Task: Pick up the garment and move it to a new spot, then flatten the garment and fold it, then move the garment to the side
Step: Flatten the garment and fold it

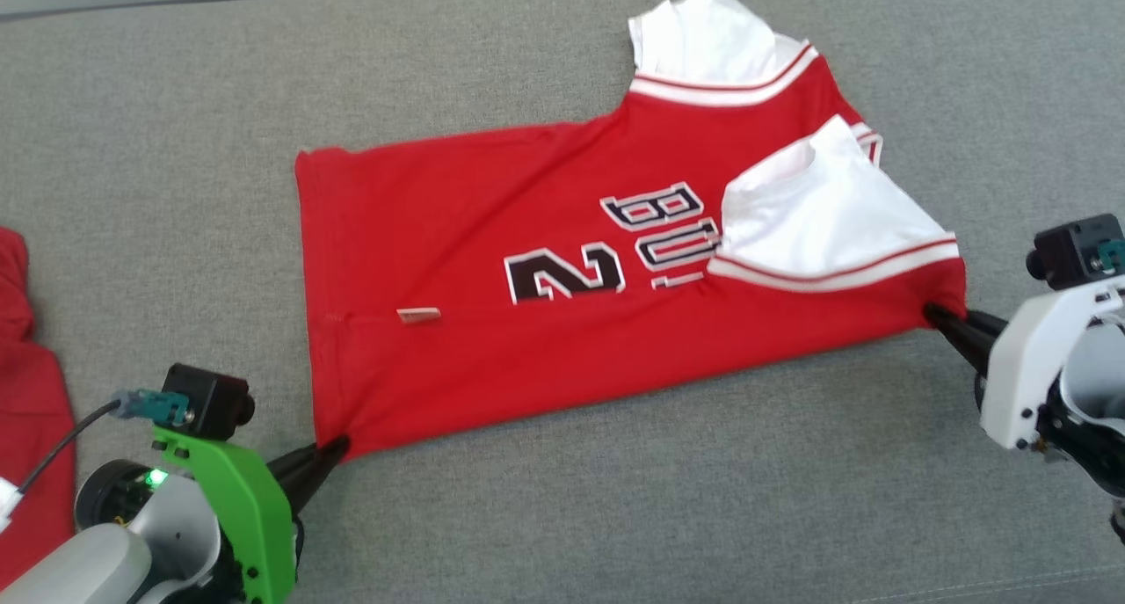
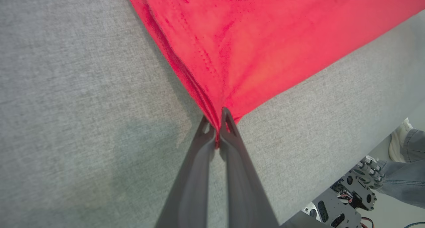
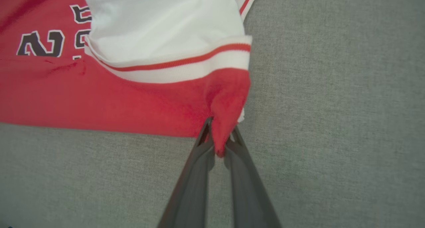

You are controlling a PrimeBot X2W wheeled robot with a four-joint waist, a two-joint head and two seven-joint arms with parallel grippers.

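The garment (image 1: 545,323) is a red jersey with white sleeves and dark lettering, spread on the grey cloth surface. Its near white sleeve lies folded over the chest. My left gripper (image 1: 332,450) is shut on the hem's near corner, and the left wrist view shows red cloth (image 2: 252,48) pinched between the fingers (image 2: 232,145). My right gripper (image 1: 937,314) is shut on the shoulder corner under the near sleeve. In the right wrist view a red fold (image 3: 225,105) is bunched between my fingers (image 3: 199,155).
Another red piece of cloth (image 1: 26,393) lies at the left edge of the surface. Grey surface (image 1: 703,498) stretches in front of the jersey. In the left wrist view a person's jeans-clad leg (image 2: 405,185) and shoe stand beyond the surface's edge, beside robot hardware.
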